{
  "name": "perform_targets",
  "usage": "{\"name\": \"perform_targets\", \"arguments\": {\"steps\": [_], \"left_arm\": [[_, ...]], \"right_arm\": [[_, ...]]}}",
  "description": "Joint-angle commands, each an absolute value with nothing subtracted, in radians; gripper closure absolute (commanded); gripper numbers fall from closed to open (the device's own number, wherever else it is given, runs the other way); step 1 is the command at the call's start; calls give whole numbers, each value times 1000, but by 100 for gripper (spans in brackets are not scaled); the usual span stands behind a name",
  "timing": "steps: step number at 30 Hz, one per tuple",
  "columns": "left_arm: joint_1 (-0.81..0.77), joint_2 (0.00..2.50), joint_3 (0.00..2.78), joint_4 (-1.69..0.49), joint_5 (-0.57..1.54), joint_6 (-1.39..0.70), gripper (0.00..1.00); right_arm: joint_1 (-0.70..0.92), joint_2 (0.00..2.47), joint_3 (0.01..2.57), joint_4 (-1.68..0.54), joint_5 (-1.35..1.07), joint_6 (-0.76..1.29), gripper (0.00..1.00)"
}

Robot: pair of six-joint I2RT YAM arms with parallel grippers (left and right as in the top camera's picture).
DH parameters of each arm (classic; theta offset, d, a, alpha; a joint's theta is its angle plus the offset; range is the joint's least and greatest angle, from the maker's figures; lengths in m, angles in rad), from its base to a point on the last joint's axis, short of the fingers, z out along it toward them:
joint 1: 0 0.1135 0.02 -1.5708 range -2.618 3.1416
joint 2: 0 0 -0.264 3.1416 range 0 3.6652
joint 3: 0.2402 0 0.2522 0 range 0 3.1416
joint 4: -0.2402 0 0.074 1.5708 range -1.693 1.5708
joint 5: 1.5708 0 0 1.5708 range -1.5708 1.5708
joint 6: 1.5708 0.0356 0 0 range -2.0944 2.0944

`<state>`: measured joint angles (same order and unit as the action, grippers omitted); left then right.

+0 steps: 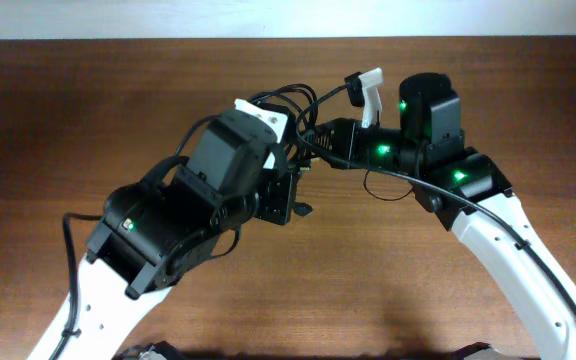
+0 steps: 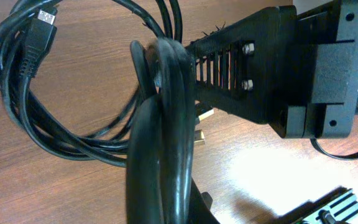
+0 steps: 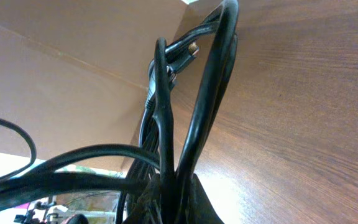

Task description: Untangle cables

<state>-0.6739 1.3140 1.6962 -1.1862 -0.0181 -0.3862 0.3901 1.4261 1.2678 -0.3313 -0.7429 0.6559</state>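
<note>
Nearest first: both my jaws are clenched on the cables (image 2: 163, 143), no gap showing. My left gripper (image 1: 290, 196) pinches a thick bunch of strands that runs top to bottom right in front of its cam. My right gripper (image 1: 315, 135) bites the same tangle from the opposite side, w/ strands rising out of it toward a couple of plugs.

The two grippers sit just beside each other, so the knot lies betw. them. The gripped bunch's long axis runs roughly across the line joining my wrists.

Slack loops fan out to one side, w/ a black silver-tipped plug (image 2: 42, 25) among them. A gold-tipped plug (image 2: 201, 134) sits just behind the bunch. Can't tell if the loops rest on the table (image 1: 88, 100).

Farther off, a whitish camera mount sticks up from the right arm.

My guess for the next move: ease the grippers apart along that line, slowly, or the knot may cinch. No bin or tray in view.
</note>
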Motion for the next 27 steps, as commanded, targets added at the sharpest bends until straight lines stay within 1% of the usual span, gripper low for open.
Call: {"name": "perform_targets", "arguments": {"steps": [1,2,3,5,11,13,14,15,17,18,21,24,26,27], "left_arm": [[-678,1230,1714,-1192,12,-357,100],[-678,1203,1714,-1192,12,-350,100],[-678,1154,1714,-1198,1,-343,100],[-678,1125,1714,-1206,-11,-343,100],[-678,1114,1714,-1222,-50,-343,100],[-678,1114,1714,-1234,-57,-343,100],[-678,1115,1714,-1233,-57,-343,100],[-678,1118,1714,-1233,-57,-326,100],[-678,1127,1713,-1251,-56,-226,100],[-678,1137,1713,-1261,-40,-187,100],[-678,1176,1713,-1265,76,-19,100],[-678,1213,1713,-1253,76,50,100],[-681,1225,1713,-1227,76,128,100],[-681,1224,1713,-1206,75,152,100]], "right_arm": [[364,1432,1284,-315,-595,663,96],[324,1432,1284,-312,-582,659,96],[212,1432,1284,-313,-583,659,96],[137,1432,1284,-313,-595,659,96],[-52,1432,1284,-313,-598,659,96],[-80,1432,1284,-313,-670,658,95],[-78,1432,1284,-313,-764,658,45],[-70,1432,1284,-313,-859,658,23],[-25,1432,1284,-313,-1097,660,13],[5,1432,1284,-313,-1173,661,12],[106,1432,1284,-313,-1251,706,12],[198,1432,1284,-318,-1257,717,12],[266,1433,1284,-324,-1245,769,21],[289,1433,1284,-325,-1245,768,30]]}}
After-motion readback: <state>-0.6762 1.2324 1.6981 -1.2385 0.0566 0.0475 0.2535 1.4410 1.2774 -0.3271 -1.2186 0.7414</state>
